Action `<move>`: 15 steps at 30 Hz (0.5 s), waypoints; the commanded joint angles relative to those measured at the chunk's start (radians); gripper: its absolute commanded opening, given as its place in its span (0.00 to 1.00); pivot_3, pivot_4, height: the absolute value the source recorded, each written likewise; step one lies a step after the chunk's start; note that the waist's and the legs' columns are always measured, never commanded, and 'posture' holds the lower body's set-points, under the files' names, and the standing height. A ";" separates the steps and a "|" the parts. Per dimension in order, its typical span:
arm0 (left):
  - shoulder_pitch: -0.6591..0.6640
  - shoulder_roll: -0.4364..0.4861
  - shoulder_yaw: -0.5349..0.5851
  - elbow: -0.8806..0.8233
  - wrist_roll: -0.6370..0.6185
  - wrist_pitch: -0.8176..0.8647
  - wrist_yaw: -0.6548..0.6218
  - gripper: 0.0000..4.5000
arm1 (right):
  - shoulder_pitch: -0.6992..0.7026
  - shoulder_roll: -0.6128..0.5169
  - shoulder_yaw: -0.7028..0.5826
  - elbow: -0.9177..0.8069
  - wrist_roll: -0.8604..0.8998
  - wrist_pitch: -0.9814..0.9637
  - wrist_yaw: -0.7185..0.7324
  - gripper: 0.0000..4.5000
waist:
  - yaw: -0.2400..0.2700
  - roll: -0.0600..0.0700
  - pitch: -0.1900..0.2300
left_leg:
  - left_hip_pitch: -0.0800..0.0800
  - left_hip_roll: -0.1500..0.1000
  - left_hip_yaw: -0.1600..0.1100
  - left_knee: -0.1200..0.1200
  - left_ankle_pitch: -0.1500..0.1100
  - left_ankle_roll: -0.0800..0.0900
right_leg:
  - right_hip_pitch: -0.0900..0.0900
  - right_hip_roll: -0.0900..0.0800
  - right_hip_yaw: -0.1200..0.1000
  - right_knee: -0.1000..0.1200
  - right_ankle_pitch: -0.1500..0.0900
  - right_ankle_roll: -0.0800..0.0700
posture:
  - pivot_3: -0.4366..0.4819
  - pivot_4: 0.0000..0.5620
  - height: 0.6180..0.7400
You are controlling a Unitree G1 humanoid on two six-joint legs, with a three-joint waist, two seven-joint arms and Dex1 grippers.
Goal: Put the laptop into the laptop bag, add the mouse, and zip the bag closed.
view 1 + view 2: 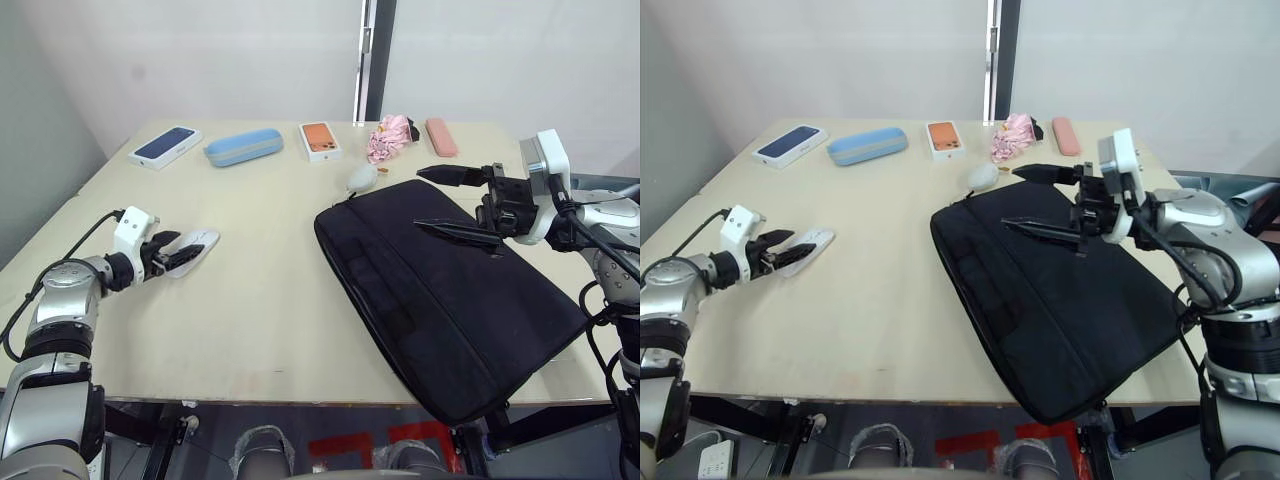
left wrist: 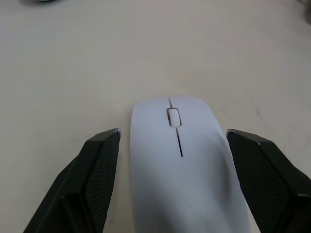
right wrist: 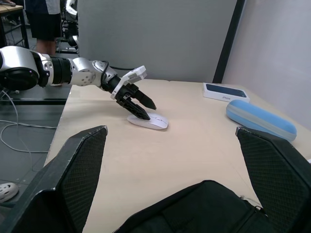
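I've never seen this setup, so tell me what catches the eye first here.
The big black laptop bag dominates the right half of the table, with the right gripper hovering open over its far edge. On the left, the left gripper straddles the white mouse, fingers open on either side. A blue case and boxed phones line the far edge.

- Between your left gripper's black mesh-textured fingers: smooth white oval mouse, thin grey centre line.
- Below your right gripper: plain black fabric laptop bag.
- Beyond it: pale-blue oblong case, orange phone box.
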 commanded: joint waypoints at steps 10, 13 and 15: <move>0.005 -0.009 -0.001 0.020 0.006 -0.014 -0.002 0.82 | 0.001 -0.008 -0.025 -0.025 0.013 -0.007 -0.004 0.99 | 0.000 0.000 0.000 | 0.000 0.000 0.000 0.000 0.000 0.000 | 0.000 0.000 0.000 0.000 0.000 0.000 | 0.48 0.27 1.00; 0.001 -0.016 -0.010 0.037 0.013 -0.019 0.000 0.82 | 0.001 -0.009 -0.025 -0.024 0.012 -0.007 -0.005 0.99 | 0.000 0.000 0.000 | 0.000 0.000 0.000 0.000 0.000 0.000 | 0.000 0.000 0.000 0.000 0.000 0.000 | 0.48 0.27 1.00; 0.000 -0.018 -0.013 0.047 0.017 -0.022 0.000 0.82 | 0.000 -0.010 -0.025 -0.023 0.010 -0.008 -0.005 0.99 | 0.000 0.000 0.000 | 0.000 0.000 0.000 0.000 0.000 0.000 | 0.000 0.000 0.000 0.000 0.000 0.000 | 0.48 0.27 1.00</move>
